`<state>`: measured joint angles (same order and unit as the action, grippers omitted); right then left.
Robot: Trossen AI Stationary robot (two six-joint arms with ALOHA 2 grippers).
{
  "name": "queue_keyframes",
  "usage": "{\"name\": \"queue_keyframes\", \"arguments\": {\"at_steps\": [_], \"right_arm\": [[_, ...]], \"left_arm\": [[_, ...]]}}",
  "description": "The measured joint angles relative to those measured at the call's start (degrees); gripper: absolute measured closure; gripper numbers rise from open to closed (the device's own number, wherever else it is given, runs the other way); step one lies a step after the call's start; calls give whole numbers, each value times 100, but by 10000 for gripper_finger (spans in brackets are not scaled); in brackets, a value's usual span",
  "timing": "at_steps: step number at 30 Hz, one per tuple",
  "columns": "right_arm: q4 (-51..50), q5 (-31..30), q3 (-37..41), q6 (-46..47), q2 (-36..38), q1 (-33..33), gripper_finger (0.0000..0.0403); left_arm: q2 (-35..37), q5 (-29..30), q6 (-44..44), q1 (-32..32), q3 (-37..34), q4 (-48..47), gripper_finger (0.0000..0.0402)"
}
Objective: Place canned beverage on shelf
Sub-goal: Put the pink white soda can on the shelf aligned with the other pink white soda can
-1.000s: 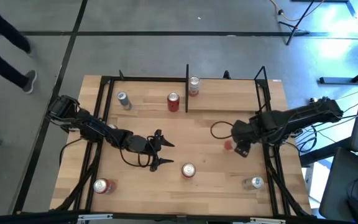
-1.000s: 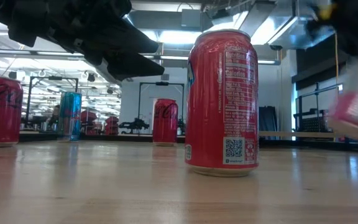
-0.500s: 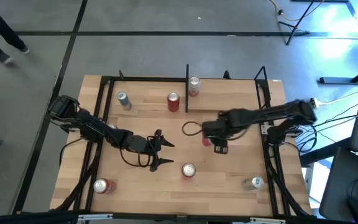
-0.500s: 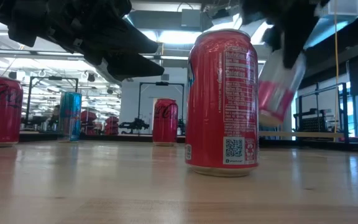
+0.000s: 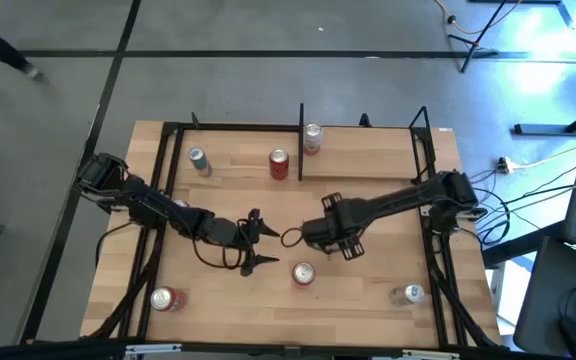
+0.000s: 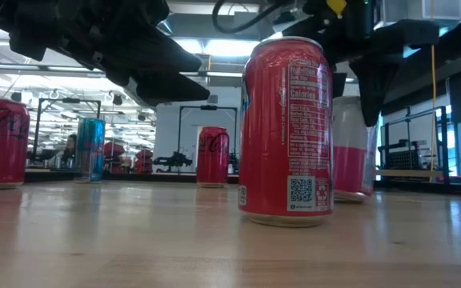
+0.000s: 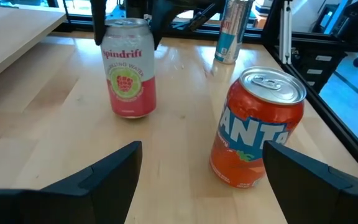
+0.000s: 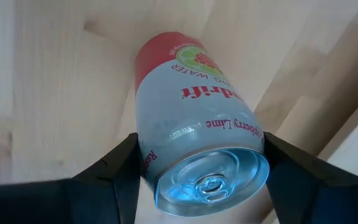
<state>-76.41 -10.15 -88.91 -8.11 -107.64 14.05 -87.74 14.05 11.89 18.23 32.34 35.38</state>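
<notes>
Spindrift can top behind R gripper

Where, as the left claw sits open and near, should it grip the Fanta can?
Grip the Fanta can across its straight mid-wall, level from the left claw's side. It stands upright with bare table around it, and its rounded top and foot might slip.

Light wood table carries six upright cans and black shelf frame.
</notes>
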Motion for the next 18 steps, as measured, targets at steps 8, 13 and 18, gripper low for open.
{"name": "queue_keyframes", "arguments": {"at_steps": [8,13,18], "right_arm": [[139,-242,-45,-123,-19,308,134],[133,-326,-45,184,-19,318,26],[-198,-310,-45,494,50,325,42]], "left_arm": [[0,-20,-1,10,0,4,87],[0,-20,-1,8,0,3,87],[0,-20,-1,8,0,4,87]]}}
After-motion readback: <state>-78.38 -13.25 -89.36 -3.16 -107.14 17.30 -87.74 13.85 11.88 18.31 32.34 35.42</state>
